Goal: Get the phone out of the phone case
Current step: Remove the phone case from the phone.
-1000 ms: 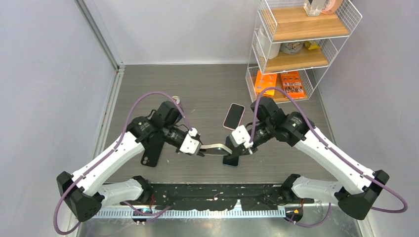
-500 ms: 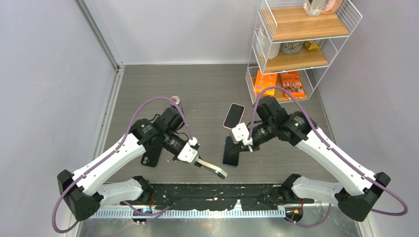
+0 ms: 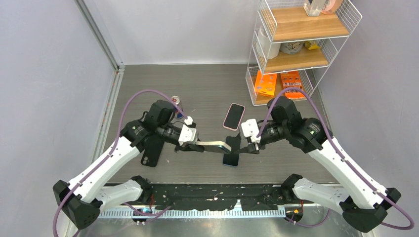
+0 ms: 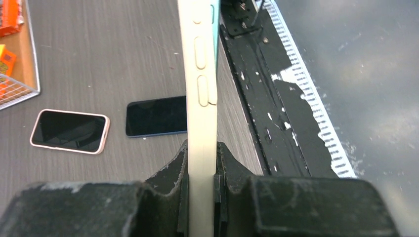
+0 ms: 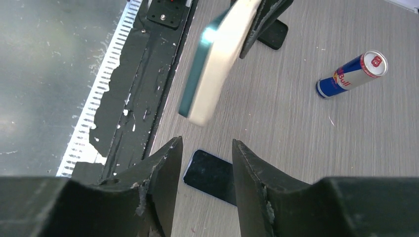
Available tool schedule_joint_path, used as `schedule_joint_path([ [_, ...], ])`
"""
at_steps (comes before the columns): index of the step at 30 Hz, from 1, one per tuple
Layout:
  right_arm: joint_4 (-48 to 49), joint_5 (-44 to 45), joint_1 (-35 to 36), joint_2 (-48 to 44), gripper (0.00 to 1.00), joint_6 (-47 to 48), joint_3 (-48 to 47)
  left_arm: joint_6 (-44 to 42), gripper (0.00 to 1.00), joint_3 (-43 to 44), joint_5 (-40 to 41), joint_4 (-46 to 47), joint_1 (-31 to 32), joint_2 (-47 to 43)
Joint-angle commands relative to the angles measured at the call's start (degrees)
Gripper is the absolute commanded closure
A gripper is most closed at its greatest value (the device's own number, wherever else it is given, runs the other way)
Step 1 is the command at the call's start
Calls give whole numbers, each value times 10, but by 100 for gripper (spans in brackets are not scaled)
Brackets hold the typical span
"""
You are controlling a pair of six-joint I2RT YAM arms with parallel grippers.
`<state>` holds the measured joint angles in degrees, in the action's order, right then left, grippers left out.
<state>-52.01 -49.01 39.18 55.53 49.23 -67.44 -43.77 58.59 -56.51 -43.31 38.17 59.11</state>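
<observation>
top: left arm (image 3: 116,158) stretches from the near-left corner toward the middle of the tabletop (image 3: 197,89), wrist level, left gripper (image 3: 196,144) pinching the cream case (image 3: 215,144) on edge in the air. right arm (image 3: 341,163) bends in from the near-right corner, right gripper (image 3: 250,146) just beside the case's other end.
left wrist: jaws pressed onto the case, seen edge-on; teal phone (image 4: 216,29) sits inside it.
right wrist: jaws spread, holding nothing; case just ahead, apart from them.

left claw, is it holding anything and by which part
Yes: the left claw grips the cream-cased phone by one short end, clamped across its flat faces, with the long side edge facing its camera. The right claw is open, holding nothing.
</observation>
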Motion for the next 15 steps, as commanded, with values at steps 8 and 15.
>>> schedule_joint_path([
  [8,47,-79,-34,-20,54,-69,-21,154,100,-14,9,162,-13,-24],
  [15,57,-93,-46,-22,56,-84,-23,172,100,-20,21,180,-13,-25],
])
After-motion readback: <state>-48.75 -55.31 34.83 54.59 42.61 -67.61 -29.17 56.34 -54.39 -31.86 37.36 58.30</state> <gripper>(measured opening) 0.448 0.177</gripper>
